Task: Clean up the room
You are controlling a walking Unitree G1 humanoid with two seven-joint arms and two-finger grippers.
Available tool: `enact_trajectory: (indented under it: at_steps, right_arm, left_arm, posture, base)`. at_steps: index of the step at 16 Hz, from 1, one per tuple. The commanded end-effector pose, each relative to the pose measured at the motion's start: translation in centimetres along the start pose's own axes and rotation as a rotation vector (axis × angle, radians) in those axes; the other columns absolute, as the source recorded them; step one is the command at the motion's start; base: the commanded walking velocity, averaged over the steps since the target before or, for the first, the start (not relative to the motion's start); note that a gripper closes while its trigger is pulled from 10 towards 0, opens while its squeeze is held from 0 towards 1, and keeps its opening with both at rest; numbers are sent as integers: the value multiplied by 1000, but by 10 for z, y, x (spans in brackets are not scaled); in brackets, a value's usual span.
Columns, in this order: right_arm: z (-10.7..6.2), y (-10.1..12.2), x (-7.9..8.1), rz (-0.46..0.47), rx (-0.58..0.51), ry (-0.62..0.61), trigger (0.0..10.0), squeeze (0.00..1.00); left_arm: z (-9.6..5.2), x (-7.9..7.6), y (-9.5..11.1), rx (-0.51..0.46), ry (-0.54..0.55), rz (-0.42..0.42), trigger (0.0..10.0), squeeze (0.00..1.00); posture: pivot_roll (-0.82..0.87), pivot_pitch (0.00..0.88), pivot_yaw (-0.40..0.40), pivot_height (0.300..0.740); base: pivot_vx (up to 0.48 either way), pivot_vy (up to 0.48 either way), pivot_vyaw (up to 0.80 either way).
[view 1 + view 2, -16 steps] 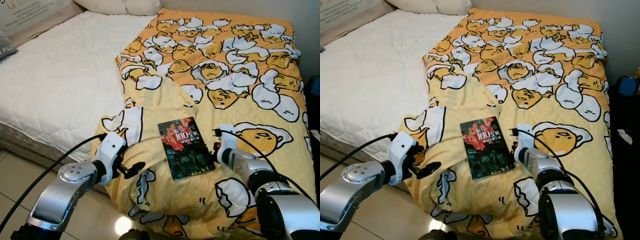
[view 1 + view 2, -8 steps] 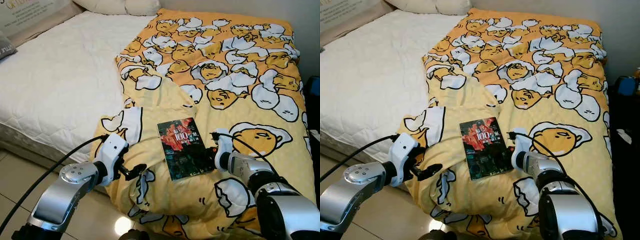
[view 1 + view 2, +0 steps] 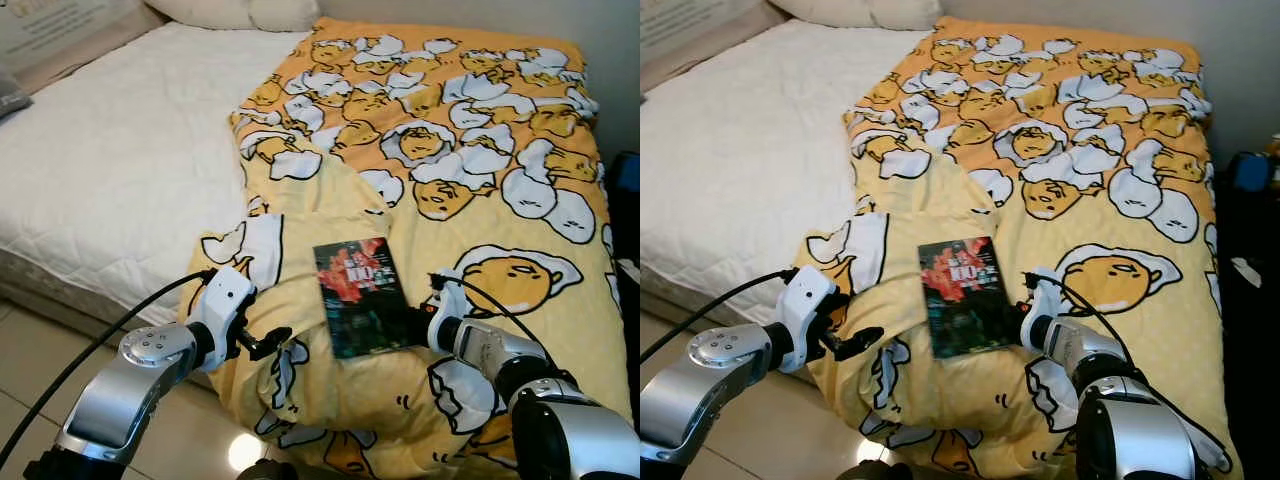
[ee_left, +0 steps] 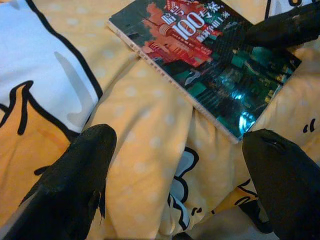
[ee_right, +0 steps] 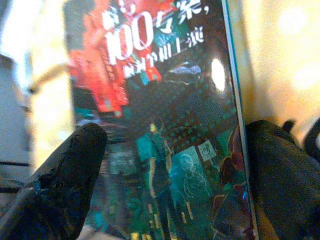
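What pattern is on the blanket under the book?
Yellow blanket with cartoon egg characters, white shells outlined black; clearest in the left eye view.

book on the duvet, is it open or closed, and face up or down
Closed and face up: the book lies flat on the yellow duvet, its front cover with red art and the title showing, no pages spread.

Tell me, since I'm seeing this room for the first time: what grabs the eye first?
The yellow cartoon-egg blanket spread over the bed's right side, beside the bare white mattress. A dark book with a red cover picture lies flat on it near the foot edge. The right gripper has its jaws open over the book's near right corner; the left gripper waits open beside it.
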State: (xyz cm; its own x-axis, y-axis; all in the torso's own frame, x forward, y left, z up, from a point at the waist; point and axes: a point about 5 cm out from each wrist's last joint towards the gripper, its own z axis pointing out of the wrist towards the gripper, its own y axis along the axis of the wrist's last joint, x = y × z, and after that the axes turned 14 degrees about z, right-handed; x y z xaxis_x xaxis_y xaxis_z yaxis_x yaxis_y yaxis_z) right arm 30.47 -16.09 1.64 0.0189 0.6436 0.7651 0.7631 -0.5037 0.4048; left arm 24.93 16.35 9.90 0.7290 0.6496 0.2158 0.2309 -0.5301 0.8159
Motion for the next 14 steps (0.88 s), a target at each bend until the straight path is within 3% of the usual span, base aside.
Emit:
enact_trajectory:
  at_steps: [1,2,6,10,14]
  right_arm:
    - [4,0,10,64,1,82,10000,0]
    - [4,6,17,117,-20,139,10000,0]
    - [11,-3,21,151,-12,143,10000,0]
    - [15,-30,-1,71,5,-117,10000,0]
    - [12,-38,-15,61,-42,-266,10000,0]
  left_arm:
    - [0,4,1,4,12,12,10000,0]
    - [0,5,2,3,12,13,10000,0]
    - [2,3,2,1,11,9,10000,0]
    - [2,2,0,12,14,8,10000,0]
    - [3,2,-1,28,25,20,10000,0]
  posture:
    - [-75,56,83,740]
    - [-76,54,84,740]
    - [-76,56,80,740]
    - [-71,66,76,740]
    - [-57,83,73,740]
  base:
    - [0,0,0]
    - [0,0,0]
    - [0,0,0]
    - [0,0,0]
    - [0,0,0]
